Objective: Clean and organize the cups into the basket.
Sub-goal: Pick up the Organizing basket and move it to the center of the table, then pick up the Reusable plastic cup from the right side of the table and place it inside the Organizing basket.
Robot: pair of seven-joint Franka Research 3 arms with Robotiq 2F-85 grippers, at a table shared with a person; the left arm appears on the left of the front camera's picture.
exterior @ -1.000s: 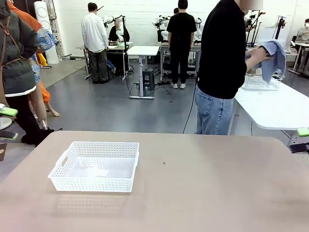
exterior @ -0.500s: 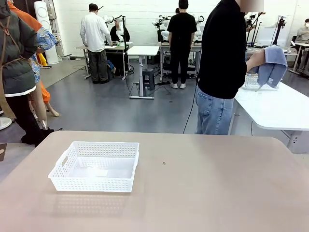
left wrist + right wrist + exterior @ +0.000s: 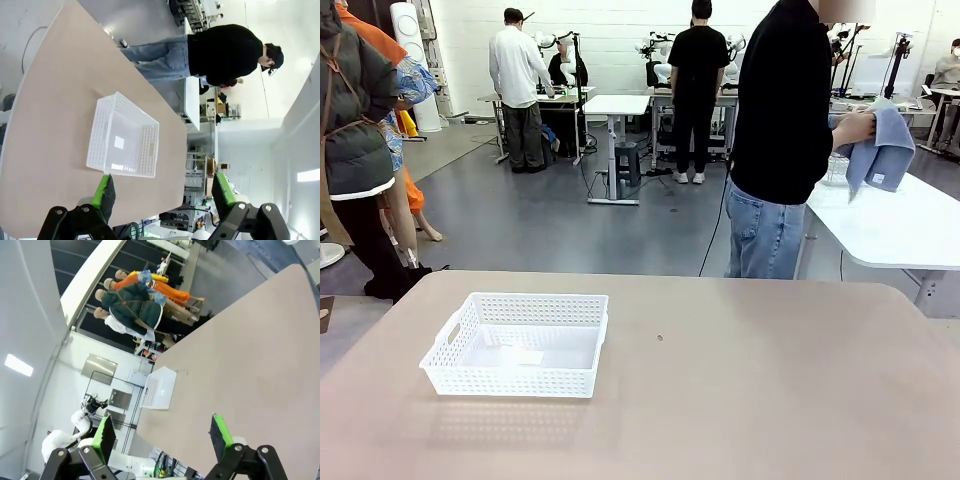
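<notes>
Frontally, person [image 3: 780, 110] gripping blue cloth [image 3: 882, 148], wrist views, left hand [image 3: 162, 182], right hand [image 3: 161, 422], both released

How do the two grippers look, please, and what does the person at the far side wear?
Both the left gripper and the right gripper have black bodies and two fingers with bright green pads. The person wears a black top and blue jeans.
</notes>
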